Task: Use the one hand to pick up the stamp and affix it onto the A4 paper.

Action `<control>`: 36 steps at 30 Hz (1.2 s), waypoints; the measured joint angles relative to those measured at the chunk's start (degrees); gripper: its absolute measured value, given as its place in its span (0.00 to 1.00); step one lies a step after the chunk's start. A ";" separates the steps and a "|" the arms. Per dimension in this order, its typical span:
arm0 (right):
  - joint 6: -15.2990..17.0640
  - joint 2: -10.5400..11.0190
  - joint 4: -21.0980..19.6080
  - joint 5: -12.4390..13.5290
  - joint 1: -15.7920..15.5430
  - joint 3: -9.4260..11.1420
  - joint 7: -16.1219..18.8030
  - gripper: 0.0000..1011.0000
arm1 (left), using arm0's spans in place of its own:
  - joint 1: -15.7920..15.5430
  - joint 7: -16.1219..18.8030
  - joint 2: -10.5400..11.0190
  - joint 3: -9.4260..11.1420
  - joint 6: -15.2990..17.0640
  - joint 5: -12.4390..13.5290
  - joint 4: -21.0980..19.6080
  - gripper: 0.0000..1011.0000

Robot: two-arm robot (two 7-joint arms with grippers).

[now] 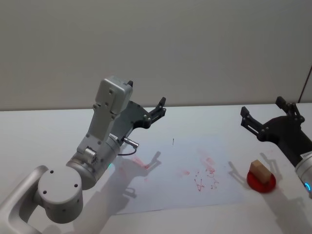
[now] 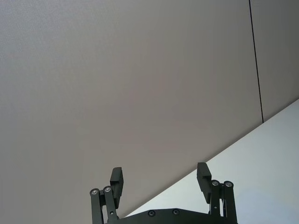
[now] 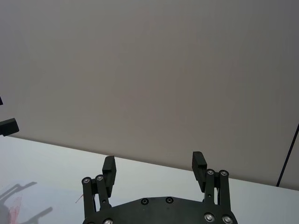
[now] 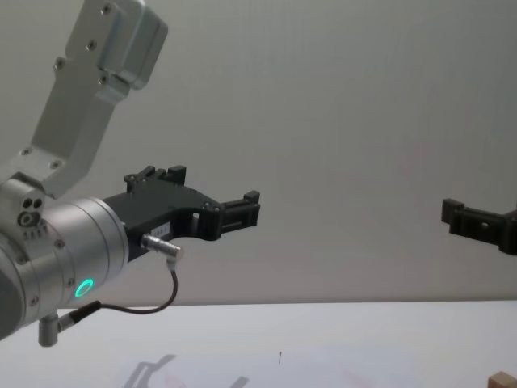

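**Right end effector** (image 1: 262, 108): black and pronged, raised above the worktop (image 1: 48, 131) at the right edge of the head view. Its jaws are spread wide and hold nothing, and the right wrist view confirms the wide gap. It hangs above and behind the stamp (image 1: 260, 171), apart from it.

**Stamp:** a small wooden block resting on a round red ink pad (image 1: 261, 185) in the lower right of the head frame, just beside the right edge of the A4 paper (image 1: 165, 195).

**A4 paper:** lies flat across the centre of the frame and bears faint red marks (image 1: 204, 173) towards its right half. I cannot tell what made them.

**Left end effector** (image 1: 155, 113): also wide and empty, held high at centre left of the head frame, well apart from the stamp.

**Progress, as I judge it:** the pick has not begun. I have yet to lower the right end effector over the block, close on it, carry it leftwards over the sheet and press it down.
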 joint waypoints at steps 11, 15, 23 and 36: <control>0.00 0.00 0.00 0.00 0.00 0.02 0.00 0.99 | 0.00 0.00 0.00 0.00 0.00 0.00 0.00 0.99; 0.00 0.00 0.01 0.00 0.00 0.02 0.01 0.99 | 0.00 0.00 0.00 0.00 0.00 0.00 0.00 0.99; 0.00 0.00 0.01 0.00 0.00 0.02 0.01 0.99 | 0.00 0.00 0.00 0.00 0.00 0.00 0.00 0.99; 0.00 0.00 0.01 0.00 0.00 0.02 0.01 0.99 | 0.00 0.00 0.00 0.00 0.00 0.00 0.00 0.99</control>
